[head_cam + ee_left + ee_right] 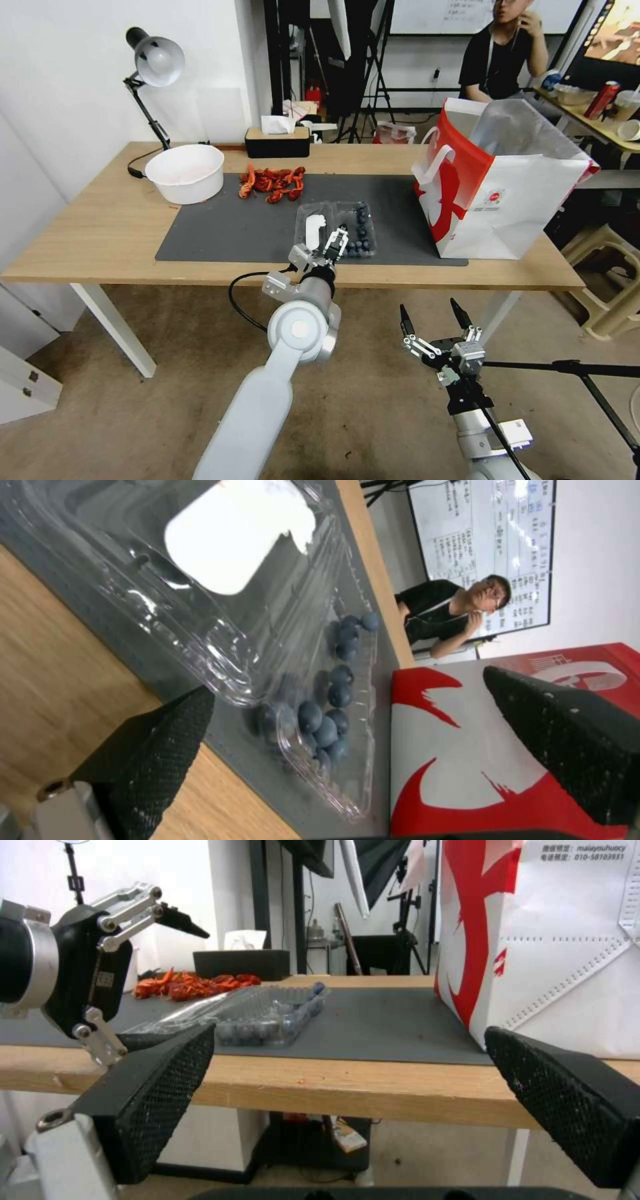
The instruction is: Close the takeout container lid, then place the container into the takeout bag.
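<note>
Takeout container (337, 229) lies open on the gray mat (220, 230), lid (313, 228) flat beside the berry half, left of the takeout bag (497, 193). Left gripper (335, 245) hovers at its near edge — fingers spread, holding nothing. Right gripper (433, 319) spread too, just above table (87, 230) level.

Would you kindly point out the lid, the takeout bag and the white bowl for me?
lid (312, 230), head view, on its white sticker label.
takeout bag (527, 200), head view, on its white front panel.
white bowl (190, 181), head view, on its outer wall.
</note>
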{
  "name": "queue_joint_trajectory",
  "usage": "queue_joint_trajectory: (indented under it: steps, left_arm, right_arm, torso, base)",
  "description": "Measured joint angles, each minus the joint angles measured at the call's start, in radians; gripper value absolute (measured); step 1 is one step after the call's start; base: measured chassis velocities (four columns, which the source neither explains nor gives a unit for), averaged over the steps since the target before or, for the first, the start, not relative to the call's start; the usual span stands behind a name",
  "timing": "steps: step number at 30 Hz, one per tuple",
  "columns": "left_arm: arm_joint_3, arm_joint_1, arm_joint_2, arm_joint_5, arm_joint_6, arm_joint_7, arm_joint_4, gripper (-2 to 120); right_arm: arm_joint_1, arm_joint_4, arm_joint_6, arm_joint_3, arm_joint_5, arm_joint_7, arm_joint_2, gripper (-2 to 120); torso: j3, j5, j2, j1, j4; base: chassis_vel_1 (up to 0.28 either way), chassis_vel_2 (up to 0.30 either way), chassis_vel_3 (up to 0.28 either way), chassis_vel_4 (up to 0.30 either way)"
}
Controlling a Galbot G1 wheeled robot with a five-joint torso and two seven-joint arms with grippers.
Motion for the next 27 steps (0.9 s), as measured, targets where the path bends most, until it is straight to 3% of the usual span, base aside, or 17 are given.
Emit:
queue_joint_trajectory:
  steps: [15,21,27]
  left_arm:
    - [-0.014,-0.01,0.0,-0.008,-0.009,0.007,0.013,100]
    - [-0.023,-0.002,0.002,-0.02,-0.036,0.086,0.003,100]
    - [-0.024,0.006,0.009,-0.023,-0.039,0.115,-0.009,100]
  right_arm:
    - [0.002,-0.017,0.011,-0.009,-0.015,-0.002,0.016,100]
    - [0.004,-0.031,0.021,-0.012,-0.024,-0.004,0.023,100]
    - [0.006,-0.036,0.024,-0.015,-0.026,-0.004,0.025,100]
  torso:
    - [0.0,0.0,0.0,0.0,0.0]
    - [0.0,0.0,0.0,0.0,0.0]
    - [0.0,0.0,0.0,0.0,0.0]
  base:
    - [0.0,0.0,0.0,0.0]
    - [0.0,0.0,0.0,0.0]
    - [0.0,0.0,0.0,0.0]
